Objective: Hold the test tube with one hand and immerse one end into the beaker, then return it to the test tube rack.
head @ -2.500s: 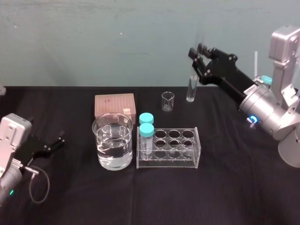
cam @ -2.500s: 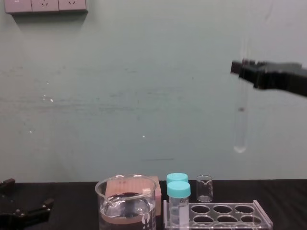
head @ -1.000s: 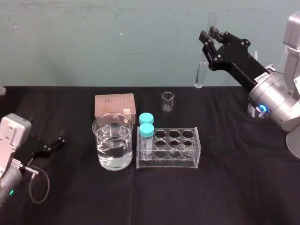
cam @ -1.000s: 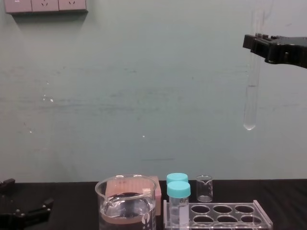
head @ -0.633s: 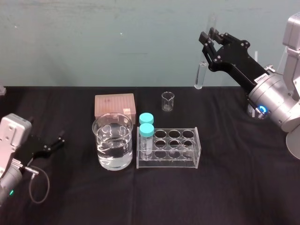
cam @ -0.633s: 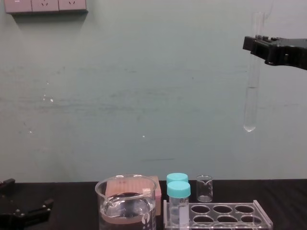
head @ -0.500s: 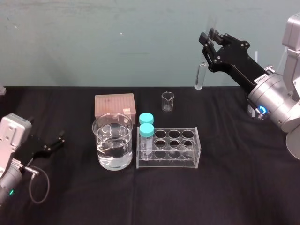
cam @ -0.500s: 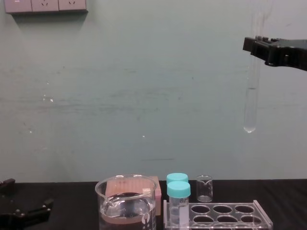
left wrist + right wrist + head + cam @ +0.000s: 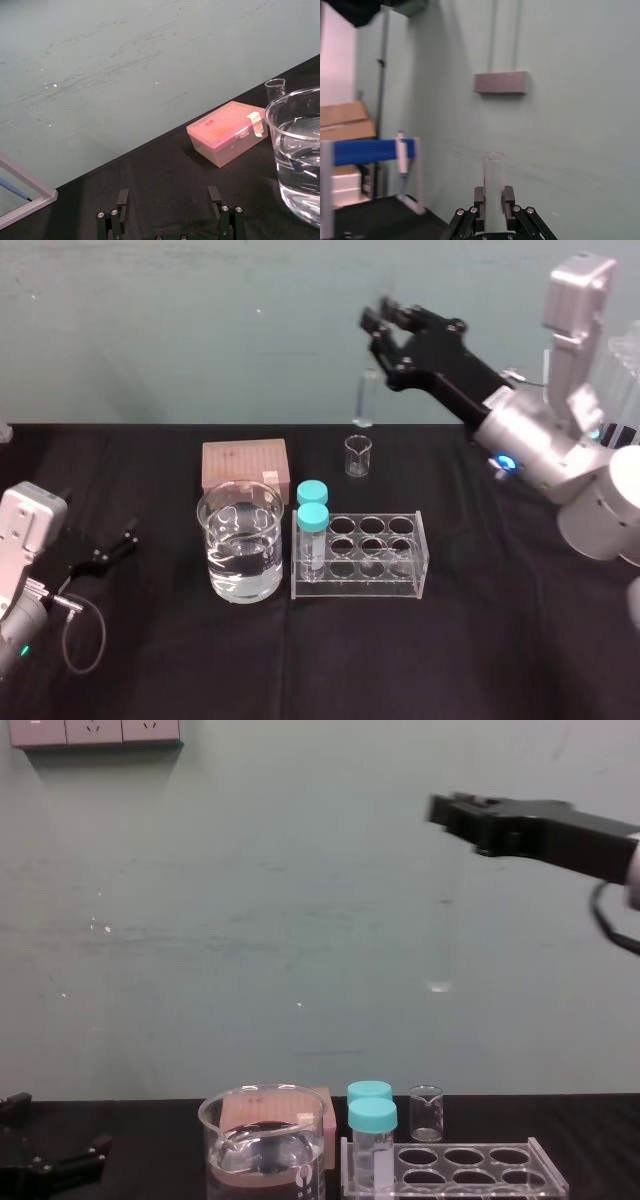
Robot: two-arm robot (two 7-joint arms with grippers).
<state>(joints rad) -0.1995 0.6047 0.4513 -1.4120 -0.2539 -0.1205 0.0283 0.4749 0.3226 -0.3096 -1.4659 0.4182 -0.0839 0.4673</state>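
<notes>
Now the right claw (image 9: 381,324) is clenched on the upper part of the test tube (image 9: 364,400), which hangs upright high over the tabletop (image 9: 480,640), roughly above a tiny beaker (image 9: 357,455) and behind the test tube rack (image 9: 362,586). The beaker (image 9: 240,540), with water inside, stands just beside the rack's left end. The left claw (image 9: 115,545) rests released at the tabletop's left side.

We count one test tube (image 9: 365,405), one big beaker (image 9: 216,540), one tiny beaker (image 9: 357,456) and one rack (image 9: 416,571). We also see two vials with teal caps (image 9: 313,536) and one pink box (image 9: 244,464).
</notes>
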